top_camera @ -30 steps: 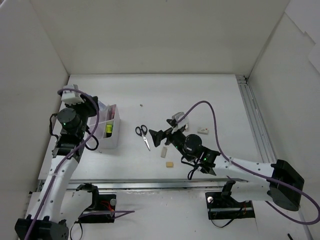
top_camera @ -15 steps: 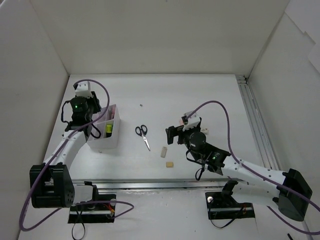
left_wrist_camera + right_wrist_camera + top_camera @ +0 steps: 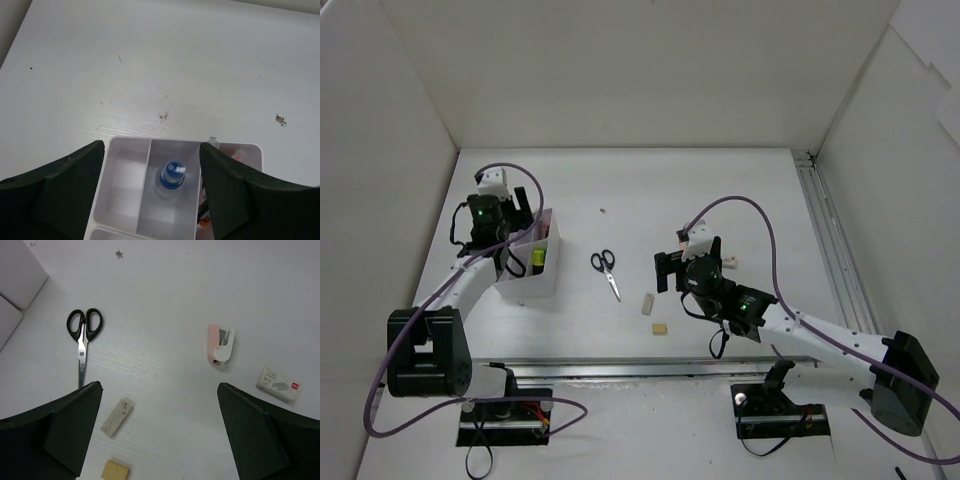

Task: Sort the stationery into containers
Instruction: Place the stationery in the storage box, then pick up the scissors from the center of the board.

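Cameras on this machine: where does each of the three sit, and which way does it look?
Top external: fixed above and behind the robot, looking down on the table; both arms show.
Left wrist: on the left hand, looking down into the box; its fingers frame the view.
Right wrist: on the right hand, looking down at the scissors; its fingers show.
Shared: top and right wrist views both show the scissors.

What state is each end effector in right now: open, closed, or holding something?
Left end effector: open, holding nothing.
Right end effector: open, holding nothing.
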`<act>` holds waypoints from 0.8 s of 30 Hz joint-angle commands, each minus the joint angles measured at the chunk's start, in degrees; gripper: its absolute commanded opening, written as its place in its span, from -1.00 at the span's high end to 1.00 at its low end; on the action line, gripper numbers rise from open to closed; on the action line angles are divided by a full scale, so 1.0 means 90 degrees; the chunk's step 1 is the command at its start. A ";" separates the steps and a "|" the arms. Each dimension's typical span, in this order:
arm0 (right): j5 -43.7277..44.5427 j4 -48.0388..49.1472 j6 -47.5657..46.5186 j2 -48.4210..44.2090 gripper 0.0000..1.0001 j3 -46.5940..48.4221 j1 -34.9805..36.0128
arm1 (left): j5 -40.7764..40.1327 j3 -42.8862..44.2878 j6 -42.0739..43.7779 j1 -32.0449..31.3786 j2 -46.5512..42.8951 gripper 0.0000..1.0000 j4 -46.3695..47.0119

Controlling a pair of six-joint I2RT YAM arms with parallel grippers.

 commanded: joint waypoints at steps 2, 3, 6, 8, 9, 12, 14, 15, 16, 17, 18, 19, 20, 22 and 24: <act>0.0225 -0.0484 0.0363 0.0283 -0.96 0.0586 -0.0027 | -0.0401 0.0258 -0.0083 -0.0118 -0.0732 -0.50 -0.0383; 0.0274 -0.0524 0.0402 0.0303 -0.96 0.0596 -0.0027 | -0.0507 0.0307 -0.0141 -0.0119 -0.0820 -0.72 -0.0550; 0.0449 -0.0582 0.0636 0.0255 -0.96 0.0576 -0.0046 | -0.0605 0.0599 -0.0394 -0.0177 -0.1279 -0.99 -0.1409; 0.0674 -0.0815 0.0919 0.0226 -0.96 0.0615 -0.0066 | -0.0557 0.0873 -0.0541 -0.0236 -0.1611 -0.99 -0.1868; 0.0839 -0.0933 0.1075 0.0235 -0.96 0.0654 -0.0056 | -0.0499 0.0951 -0.0610 -0.0313 -0.1728 -0.99 -0.2257; 0.0919 -0.1422 0.1387 0.0255 -0.96 0.0752 -0.0212 | -0.0304 0.1166 -0.0883 -0.0606 -0.2099 -0.99 -0.2885; 0.0938 -0.1627 0.1515 0.0197 -0.96 0.0723 -0.0271 | -0.0352 0.1216 -0.1030 -0.1033 -0.2334 -0.99 -0.3187; 0.0987 -0.1686 0.1671 0.0157 -0.96 0.0684 -0.0300 | -0.0362 0.1206 -0.1069 -0.1191 -0.2383 -0.99 -0.3256; 0.1026 -0.1715 0.1750 0.0099 -0.96 0.0645 -0.0358 | -0.0381 0.1186 -0.1079 -0.1367 -0.2461 -0.99 -0.3315; 0.1036 -0.1725 0.1799 -0.0027 -0.96 0.0567 -0.0359 | -0.0410 0.1186 -0.1195 -0.1688 -0.2471 -0.99 -0.3431; 0.1017 -0.1890 0.1847 -0.0067 -0.96 0.0518 -0.0426 | -0.0372 0.1196 -0.1254 -0.1826 -0.2471 -0.99 -0.3491; 0.0997 -0.1988 0.1867 -0.0106 -0.96 0.0498 -0.0533 | -0.0314 0.1177 -0.1274 -0.1973 -0.2462 -0.99 -0.3549; 0.0949 -0.2057 0.1916 -0.0136 -0.96 0.0508 -0.0593 | -0.0303 0.1157 -0.1371 -0.2119 -0.2442 -0.99 -0.3588; 0.0725 -0.2145 0.1917 -0.0136 -0.96 0.0518 -0.0758 | -0.0225 0.1060 -0.1479 -0.2588 -0.2384 -0.99 -0.3589; 0.0247 -0.2174 0.1751 -0.0019 -0.96 0.0537 -0.0886 | -0.0225 0.0943 -0.1596 -0.3026 -0.2238 -0.99 -0.3569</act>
